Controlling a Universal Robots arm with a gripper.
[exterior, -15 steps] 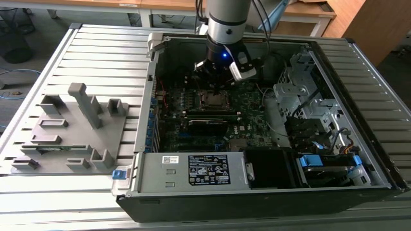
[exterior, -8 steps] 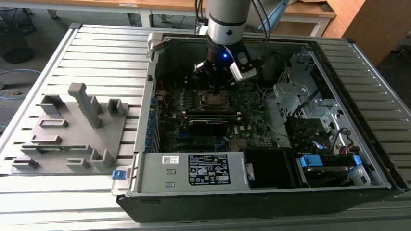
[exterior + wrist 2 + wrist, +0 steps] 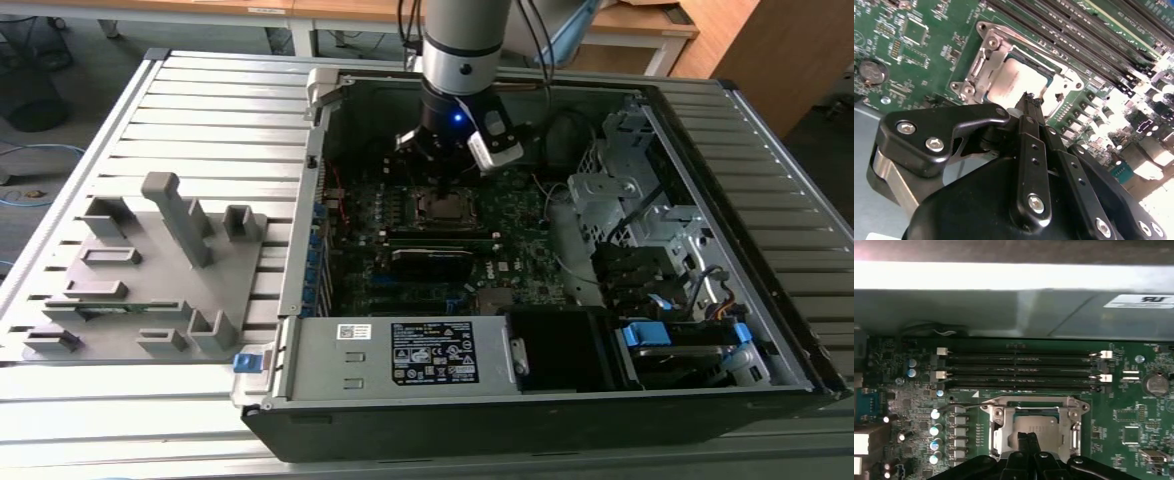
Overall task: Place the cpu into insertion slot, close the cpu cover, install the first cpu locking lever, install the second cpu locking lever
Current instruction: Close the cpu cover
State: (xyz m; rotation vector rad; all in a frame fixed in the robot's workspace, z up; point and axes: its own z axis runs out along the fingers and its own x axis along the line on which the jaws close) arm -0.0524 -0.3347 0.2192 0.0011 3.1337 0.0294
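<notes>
The gripper (image 3: 1028,439) had its fingers (image 3: 1026,130) pressed together, holding nothing, tips just over the chip (image 3: 1048,431). The chip sat in the socket (image 3: 447,207), framed by the silver cover (image 3: 985,60), near the motherboard's (image 3: 1124,430) memory-slot edge.

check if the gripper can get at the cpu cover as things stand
Probably yes: the gripper hangs right above the cpu cover, which lies flat around the cpu, with nothing between them.
</notes>
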